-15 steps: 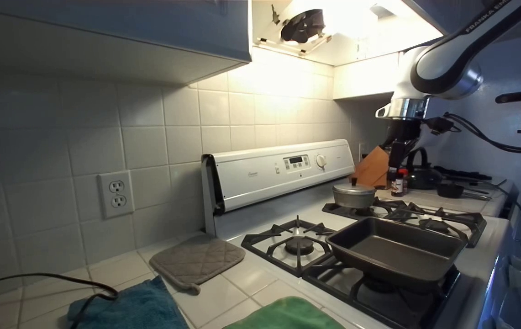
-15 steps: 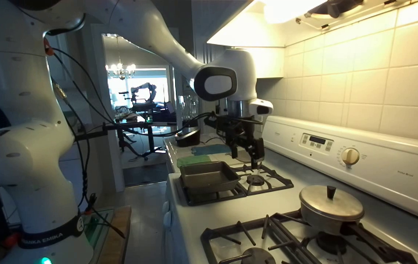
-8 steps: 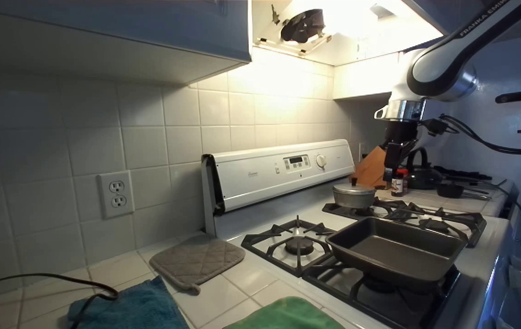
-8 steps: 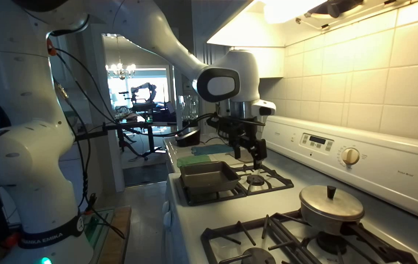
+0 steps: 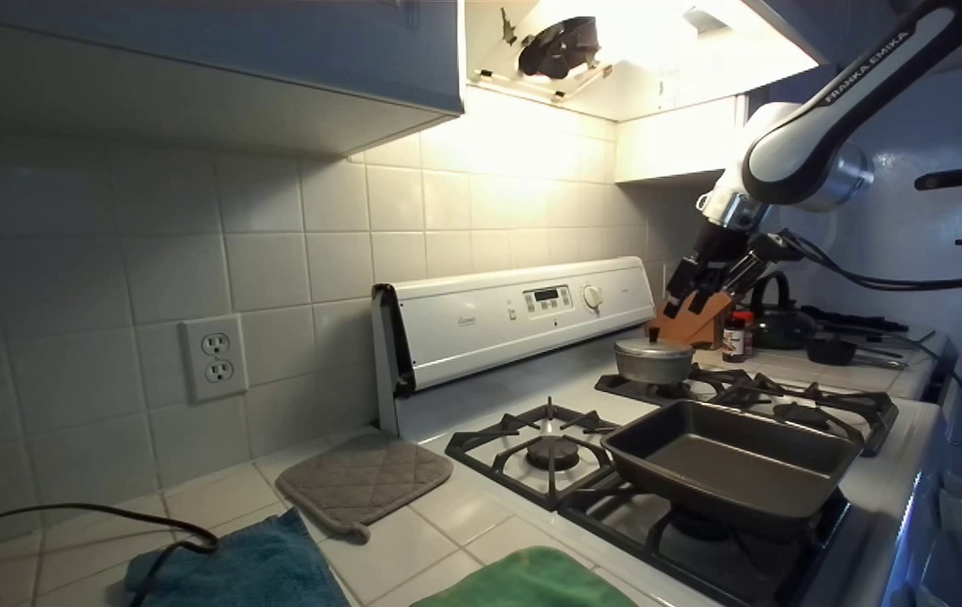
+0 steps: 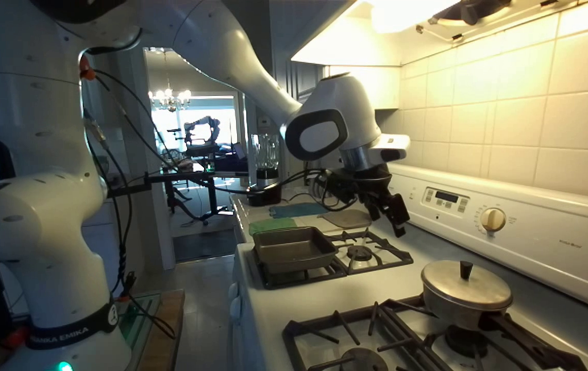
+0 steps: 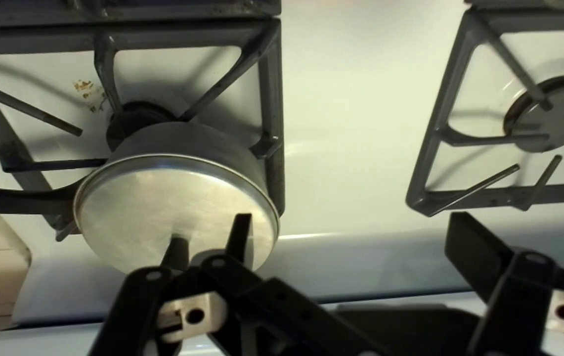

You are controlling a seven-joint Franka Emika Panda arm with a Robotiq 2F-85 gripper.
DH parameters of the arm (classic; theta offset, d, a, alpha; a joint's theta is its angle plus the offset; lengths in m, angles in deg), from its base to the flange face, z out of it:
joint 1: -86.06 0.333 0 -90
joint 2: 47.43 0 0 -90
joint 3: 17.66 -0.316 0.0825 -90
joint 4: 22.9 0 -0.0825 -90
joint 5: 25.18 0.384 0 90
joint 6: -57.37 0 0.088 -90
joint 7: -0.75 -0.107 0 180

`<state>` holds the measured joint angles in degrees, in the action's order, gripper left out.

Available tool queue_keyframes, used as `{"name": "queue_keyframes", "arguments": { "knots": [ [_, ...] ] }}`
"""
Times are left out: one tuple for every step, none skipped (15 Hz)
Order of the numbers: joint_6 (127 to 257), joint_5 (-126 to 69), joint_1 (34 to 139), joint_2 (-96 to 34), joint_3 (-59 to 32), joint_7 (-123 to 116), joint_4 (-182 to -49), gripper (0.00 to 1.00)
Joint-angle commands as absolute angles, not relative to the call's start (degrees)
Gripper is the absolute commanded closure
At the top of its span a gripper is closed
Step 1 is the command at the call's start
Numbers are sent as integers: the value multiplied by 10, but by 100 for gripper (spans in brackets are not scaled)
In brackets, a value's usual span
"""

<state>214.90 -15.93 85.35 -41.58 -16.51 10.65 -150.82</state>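
Observation:
My gripper [image 7: 353,235] is open, with its two black fingers wide apart and nothing between them. In both exterior views the gripper [image 5: 685,305] [image 6: 389,222] hangs tilted above the stove near the back panel [image 6: 458,211]. A silver lidded pot [image 7: 163,207] with a black knob and a dark handle sits on a rear burner; it also shows in both exterior views [image 5: 654,364] [image 6: 466,293]. In the wrist view the left finger overlaps the pot's lid, but an exterior view shows the gripper apart from it. A dark rectangular baking pan [image 5: 733,464] [image 6: 294,250] rests on a front burner.
Black burner grates [image 5: 552,451] stand on the stove top. A wooden knife block [image 5: 691,324], bottle [image 5: 733,341] and kettle [image 5: 784,327] are beyond the stove. A grey potholder [image 5: 367,476], blue cloth [image 5: 244,565] and green cloth [image 5: 531,582] lie on the counter. A lit hood [image 6: 345,46] hangs overhead.
The gripper has tilted from pointing straight down to slanting, and has moved toward the back panel. The arm has shifted with it. The pot and pan have not moved.

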Motion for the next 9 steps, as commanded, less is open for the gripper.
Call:
{"name": "queue_keyframes", "arguments": {
  "knots": [
    [2177, -179, 846, -369, -156, 39, -1467, 0],
    [2172, -183, 845, -358, -153, 29, -1457, 0],
    [2141, -186, 843, -351, -149, 18, -1439, 0],
    [2137, -187, 841, -342, -147, 12, -1427, 0],
    [2123, -177, 838, -336, -149, 15, -1415, 0],
    [2119, -176, 836, -329, -148, 15, -1403, 0],
    [2110, -175, 833, -321, -148, 18, -1391, 0],
    [2106, -176, 830, -311, -148, 20, -1377, 0],
    [2096, -179, 829, -303, -147, 20, -1364, 0]
  ]
}}
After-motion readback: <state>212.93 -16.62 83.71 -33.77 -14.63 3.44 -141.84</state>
